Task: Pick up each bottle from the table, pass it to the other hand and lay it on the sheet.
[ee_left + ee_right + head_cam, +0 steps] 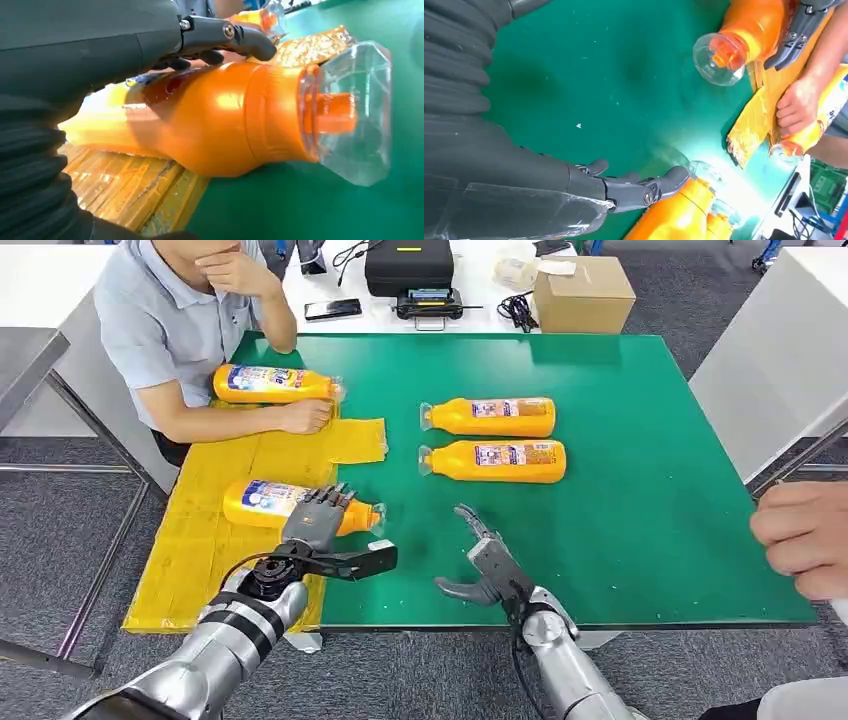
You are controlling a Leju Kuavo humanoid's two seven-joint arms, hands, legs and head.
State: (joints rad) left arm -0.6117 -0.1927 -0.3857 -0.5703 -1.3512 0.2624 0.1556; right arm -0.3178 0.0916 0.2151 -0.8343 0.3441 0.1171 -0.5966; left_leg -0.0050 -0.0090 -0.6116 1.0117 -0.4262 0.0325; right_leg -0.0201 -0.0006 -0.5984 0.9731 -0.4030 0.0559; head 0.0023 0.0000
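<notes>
Left robot hand [318, 515] is over one bottle [262, 504]; right robot hand [487, 562] spread empty — four bottles total.

Grey carpet floor [690, 300], white tables [40, 280], cardboard box [583, 292]

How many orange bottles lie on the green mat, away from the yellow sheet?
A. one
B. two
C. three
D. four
B: one bottle and a second bottle lie side by side on the green mat; the other bottles are at the yellow sheet.
</notes>
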